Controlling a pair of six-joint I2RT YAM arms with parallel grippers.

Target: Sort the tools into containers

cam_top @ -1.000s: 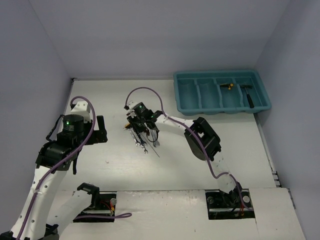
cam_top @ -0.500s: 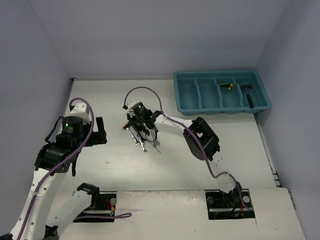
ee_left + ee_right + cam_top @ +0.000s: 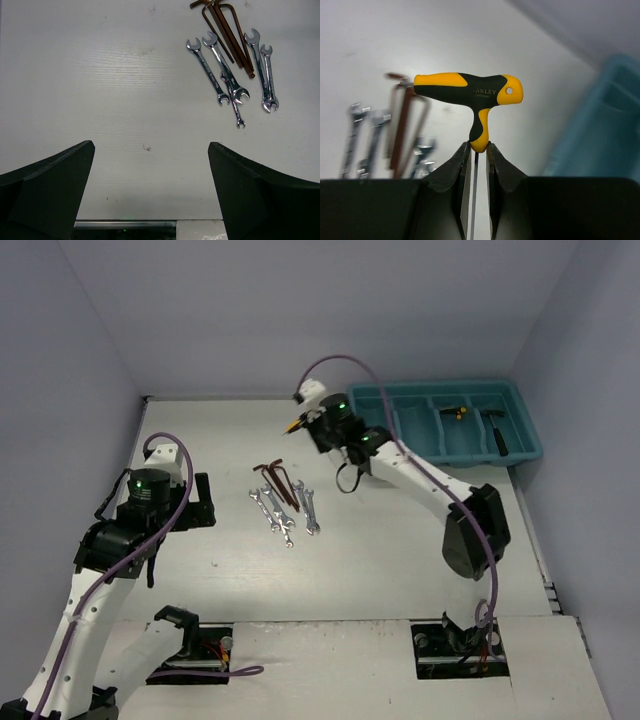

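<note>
Right gripper (image 3: 478, 152) is clamped on the stem of a yellow-and-black T-handle tool (image 3: 465, 89), raised near the counter's (image 3: 350, 570) far edge, just left of the teal tray (image 3: 440, 464) in the far right corner. Left gripper (image 3: 150, 150) is spread wide with nothing in it. Wrenches (image 3: 227, 75) and hex keys (image 3: 225, 27) lie grouped mid-counter.

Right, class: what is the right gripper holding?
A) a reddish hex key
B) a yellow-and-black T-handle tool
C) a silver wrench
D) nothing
B: in the right wrist view, the right gripper is shut on the stem of the yellow-and-black T-handle tool, while the silver wrenches and reddish hex keys lie on the table.
</note>
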